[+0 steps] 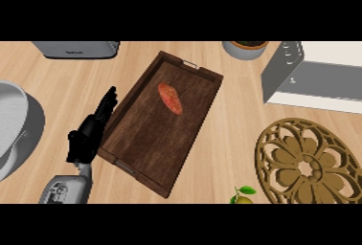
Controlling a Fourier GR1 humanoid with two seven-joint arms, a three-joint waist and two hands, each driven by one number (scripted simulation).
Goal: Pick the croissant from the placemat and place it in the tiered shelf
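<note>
We are seeing the reddish-brown, elongated croissant [170, 98] lying on the dark wooden tray [134, 148]. It is probably light, flaky, crushable; we are favouring its middle. Our left hand [92, 129] is resting open-fingered beside the tray.

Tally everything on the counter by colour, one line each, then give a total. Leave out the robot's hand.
Dark brown: 1, the wooden tray
Orange-red: 1, the food piece lying in the tray
Golden brown: 1, the round openwork trivet
Grey or silver: 4, the toaster, plant pot, tiered shelf, round basin
Yellow-green: 1, the fruit
Total: 8
</note>
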